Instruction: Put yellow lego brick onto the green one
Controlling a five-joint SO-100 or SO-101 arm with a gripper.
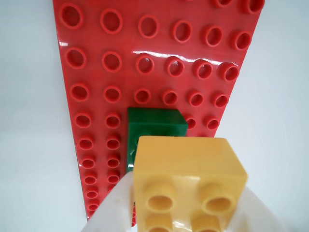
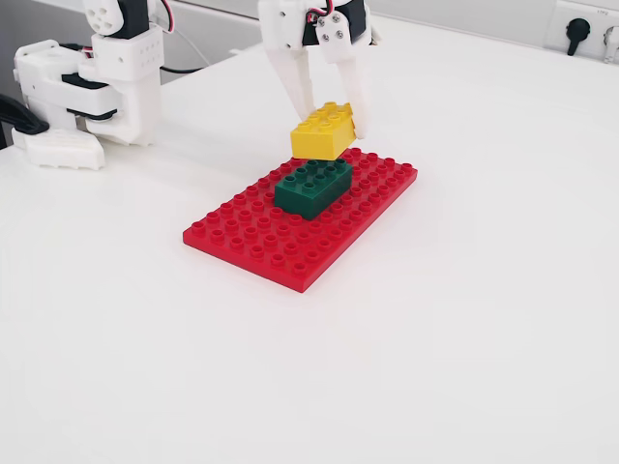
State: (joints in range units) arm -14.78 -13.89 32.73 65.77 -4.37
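The yellow lego brick point(image 2: 323, 130) hangs a little above the far end of the green one point(image 2: 312, 186), held between white fingers point(image 2: 295, 82) of my gripper point(image 2: 329, 124), which is shut on it. The green brick sits on the red studded baseplate point(image 2: 261, 232). In the wrist view the yellow brick point(image 1: 188, 179) fills the lower middle and covers most of the green brick point(image 1: 155, 124) behind it. Whether the two bricks touch I cannot tell; the fixed view shows a small gap.
The red baseplate point(image 1: 111, 82) lies on a white table point(image 2: 464, 329). The arm's white base and motors point(image 2: 97, 87) stand at the far left in the fixed view. A wall socket point(image 2: 580, 29) is at the far right edge.
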